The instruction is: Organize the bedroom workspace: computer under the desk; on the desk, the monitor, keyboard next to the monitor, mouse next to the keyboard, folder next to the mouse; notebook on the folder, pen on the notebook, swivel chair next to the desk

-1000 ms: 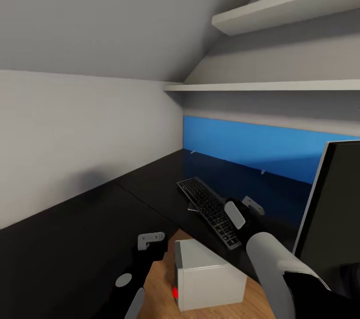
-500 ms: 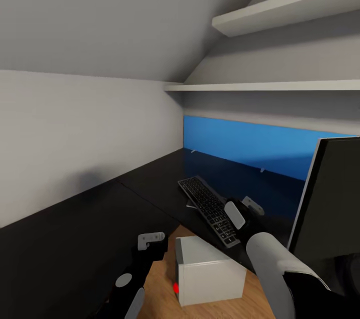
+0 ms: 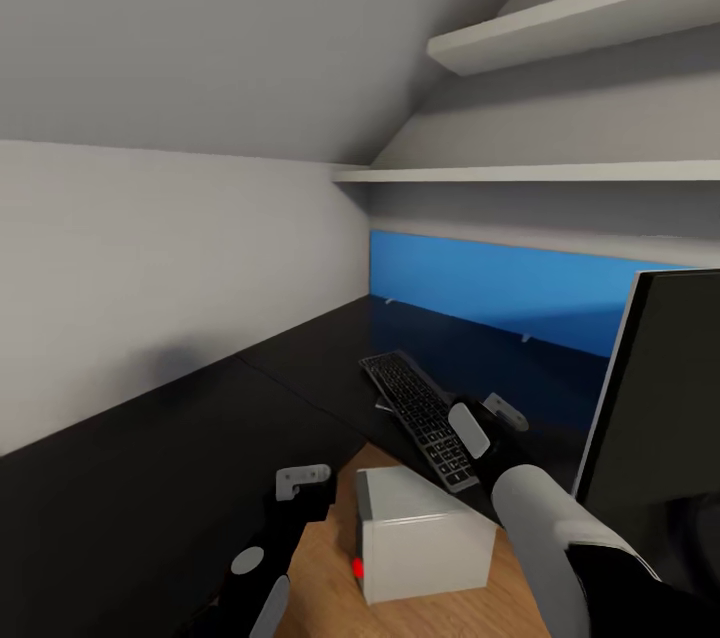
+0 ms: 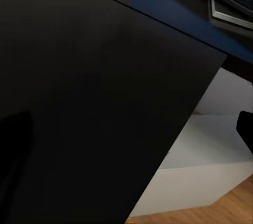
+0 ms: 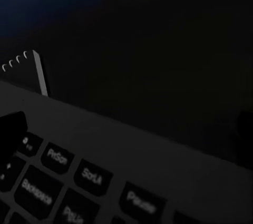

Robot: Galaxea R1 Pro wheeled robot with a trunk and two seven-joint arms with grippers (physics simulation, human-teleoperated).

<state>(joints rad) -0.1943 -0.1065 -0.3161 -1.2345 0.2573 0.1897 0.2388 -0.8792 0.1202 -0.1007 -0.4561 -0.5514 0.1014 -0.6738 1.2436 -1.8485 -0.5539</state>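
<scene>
Closest to the cam is the computer [image 3: 425,536], grey box w/ a red light, sitting on the wood floor in the inner corner of the L, not under the desk [image 3: 150,478] yet imo. Left gripper [image 3: 300,484] hangs over the desk edge just beside it; the fingers are spread open, visible at the left and right edges of its wrist cam. That cam does show the tower's side [image 4: 205,166] poking out past the black top.

Next out: right gripper [image 3: 490,420] right at the near end of the keyboard [image 3: 420,408]. Wrist cam is basically on the keys [image 5: 68,182], w/ a spiral notebook's corner [image 5: 39,71] sticking out. Can't tell if it's pinching the board or just hovering.

Monitor [image 3: 650,418] stands on the desk just beside that arm. Blue panel [image 3: 500,288] and shelves [image 3: 560,173] at the back.

If the step is placing the keyboard by the monitor, I'd go slow, keep it flat, and watch the elbow bc it's v close to the screen.
</scene>
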